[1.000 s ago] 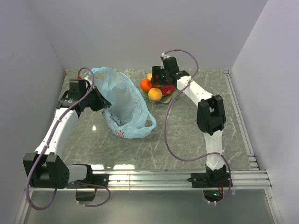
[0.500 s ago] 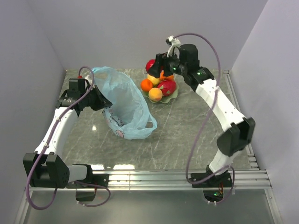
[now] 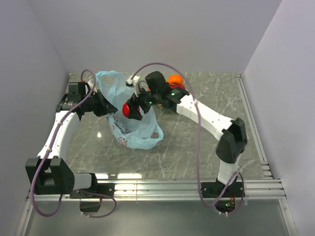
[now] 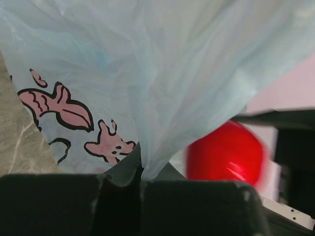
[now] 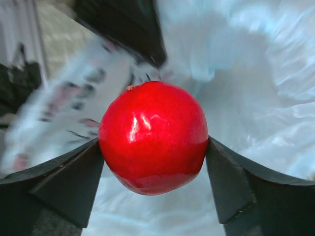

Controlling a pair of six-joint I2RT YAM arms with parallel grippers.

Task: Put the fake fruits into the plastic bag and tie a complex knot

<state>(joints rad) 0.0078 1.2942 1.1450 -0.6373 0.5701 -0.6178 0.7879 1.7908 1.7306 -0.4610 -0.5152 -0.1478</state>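
The light-blue plastic bag (image 3: 129, 129) with pink cartoon print lies open on the table's left half. My left gripper (image 3: 104, 106) is shut on the bag's rim (image 4: 147, 162) and holds it up. My right gripper (image 3: 131, 111) is shut on a glossy red fruit (image 5: 153, 136) and holds it over the bag's opening; the fruit also shows in the top view (image 3: 127, 109) and the left wrist view (image 4: 225, 153). An orange fruit (image 3: 174, 79) shows behind my right arm; the other fruits and the plate are mostly hidden by the arm. No knot is in view.
Grey marble table (image 3: 197, 142) with white walls on three sides. Metal rails run along the near edge (image 3: 187, 186) and the right edge (image 3: 252, 118). My right arm stretches across the table's middle to the bag.
My right arm has lifted the red fruit off the plate and swung left with it, from above the plate to over the bag's mouth. The left gripper keeps holding the rim.
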